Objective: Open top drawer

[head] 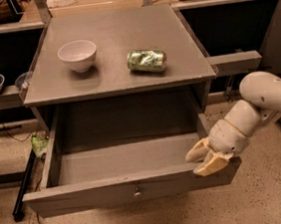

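Camera view shows us one top drawer point(89, 197) pulled out, one bowl point(78, 54) and one can point(146, 61) above it; our gripper point(194, 165), fingers spread, sits at its front right corner.

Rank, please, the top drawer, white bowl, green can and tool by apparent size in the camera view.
1. top drawer, open.
2. tool, at the drawer's front right corner; nearer the camera, so unsure.
3. white bowl and green can: look alike.
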`<state>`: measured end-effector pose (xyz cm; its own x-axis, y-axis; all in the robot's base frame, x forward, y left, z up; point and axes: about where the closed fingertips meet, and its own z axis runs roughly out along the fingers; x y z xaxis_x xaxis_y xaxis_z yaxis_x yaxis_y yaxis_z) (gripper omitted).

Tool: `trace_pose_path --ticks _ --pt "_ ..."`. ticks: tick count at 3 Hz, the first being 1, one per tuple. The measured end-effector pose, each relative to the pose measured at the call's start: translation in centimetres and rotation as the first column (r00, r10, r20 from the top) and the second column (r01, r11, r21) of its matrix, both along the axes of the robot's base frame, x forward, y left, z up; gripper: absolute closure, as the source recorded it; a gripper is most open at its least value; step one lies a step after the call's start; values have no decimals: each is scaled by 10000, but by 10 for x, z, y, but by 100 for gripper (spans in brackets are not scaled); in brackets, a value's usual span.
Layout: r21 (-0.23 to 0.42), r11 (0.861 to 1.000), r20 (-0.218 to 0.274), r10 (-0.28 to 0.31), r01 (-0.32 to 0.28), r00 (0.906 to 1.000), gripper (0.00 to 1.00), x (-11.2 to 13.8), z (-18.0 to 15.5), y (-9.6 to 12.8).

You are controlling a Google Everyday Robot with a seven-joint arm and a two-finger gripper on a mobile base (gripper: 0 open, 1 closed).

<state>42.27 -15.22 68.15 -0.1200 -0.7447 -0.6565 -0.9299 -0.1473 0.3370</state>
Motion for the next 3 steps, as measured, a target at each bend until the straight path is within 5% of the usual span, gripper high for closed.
trace_pose_path --ticks 3 --pt "432 9991 329 -42 28 9995 100 -4 10 3"
